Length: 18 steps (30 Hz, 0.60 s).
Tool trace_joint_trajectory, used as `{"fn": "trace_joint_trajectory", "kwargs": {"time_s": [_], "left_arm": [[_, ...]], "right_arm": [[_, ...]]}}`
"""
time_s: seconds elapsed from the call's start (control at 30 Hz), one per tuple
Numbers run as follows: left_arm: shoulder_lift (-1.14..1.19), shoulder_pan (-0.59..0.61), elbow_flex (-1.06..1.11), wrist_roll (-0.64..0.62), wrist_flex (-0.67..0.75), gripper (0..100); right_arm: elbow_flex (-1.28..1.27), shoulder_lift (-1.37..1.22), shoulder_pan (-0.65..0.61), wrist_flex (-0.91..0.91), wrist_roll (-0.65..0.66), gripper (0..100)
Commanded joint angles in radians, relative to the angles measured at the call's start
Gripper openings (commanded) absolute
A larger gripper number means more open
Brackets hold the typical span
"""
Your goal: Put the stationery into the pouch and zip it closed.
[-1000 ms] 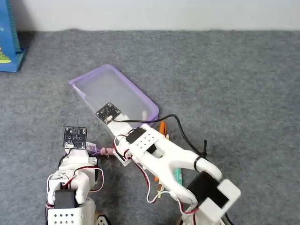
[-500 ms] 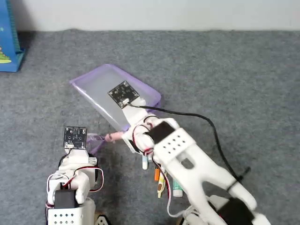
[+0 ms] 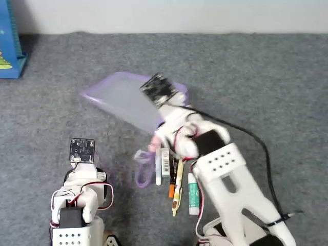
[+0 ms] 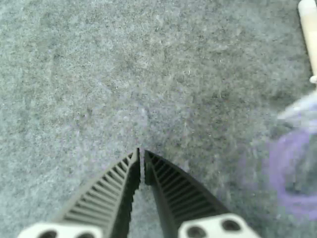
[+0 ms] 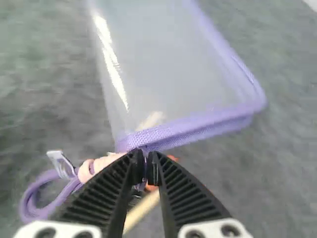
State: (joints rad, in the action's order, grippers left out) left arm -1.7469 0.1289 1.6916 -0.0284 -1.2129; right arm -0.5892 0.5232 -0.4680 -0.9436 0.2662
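**Pouch held, contents unloaded.** You are holding the pouch (image 5: pixel 168 74) by its purple rim with the right gripper (image 5: pixel 145 156). Its fingers are clamped on the binding beside the zip pull (image 5: pixel 60 162) and the strap loop (image 3: pixel 143 173). The pouch is being lifted by its near end, a little left of the middle of the grey surface (image 3: pixel 266 77), stretching toward the far left corner.

The stationery (image 3: pixel 165 163) is lying outside it, toward the near edge between the two arms. A white pen (image 3: pixel 158 166), an orange marker (image 3: pixel 171 189), a pencil (image 3: pixel 178 195) and a green-labelled glue stick (image 3: pixel 192 193) are resting side by side.

The left gripper (image 4: pixel 141 154) is hovering by the near left corner over bare surface, its fingers together on nothing.

Judged from this, you are only beginning the task. Every visible item is waiting to be loaded, and the zipping is coming after that.
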Motion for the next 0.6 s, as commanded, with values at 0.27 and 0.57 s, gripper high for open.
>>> {"fn": "trace_joint_trajectory", "kwargs": {"time_s": [0.27, 0.57], "left_arm": [[-0.009, 0.002, -0.015, -0.008, -0.005, 1], [-0.009, 0.002, -0.015, -0.008, -0.005, 1]], "right_arm": [[0.017, 0.054, 0.039, -0.151, -0.207, 19.4], [0.003, 0.042, -0.022, -0.246, -0.652, 19.0]]}}
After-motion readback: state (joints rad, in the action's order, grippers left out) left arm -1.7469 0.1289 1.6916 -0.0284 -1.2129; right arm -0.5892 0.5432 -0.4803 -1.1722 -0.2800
